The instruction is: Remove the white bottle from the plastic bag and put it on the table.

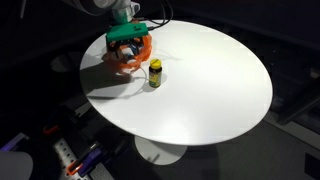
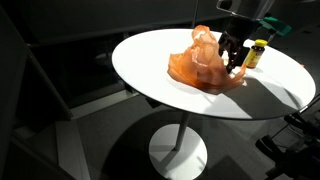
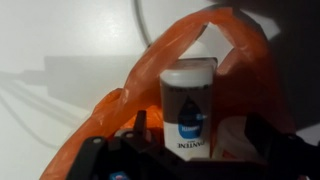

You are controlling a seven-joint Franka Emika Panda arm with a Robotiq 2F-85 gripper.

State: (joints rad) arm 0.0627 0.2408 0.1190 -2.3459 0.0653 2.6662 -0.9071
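The white Pantene bottle stands in the orange plastic bag in the wrist view, with the bag's handles looped behind it. My gripper is open, with a finger on each side of the bottle and a gap on both sides. In both exterior views the gripper is lowered into the crumpled bag on the round white table. The bottle is hidden there.
A small dark bottle with a yellow cap stands upright on the table right beside the bag. The table rests on a single pedestal, with dark floor around it. Clutter lies on the floor below the table edge.
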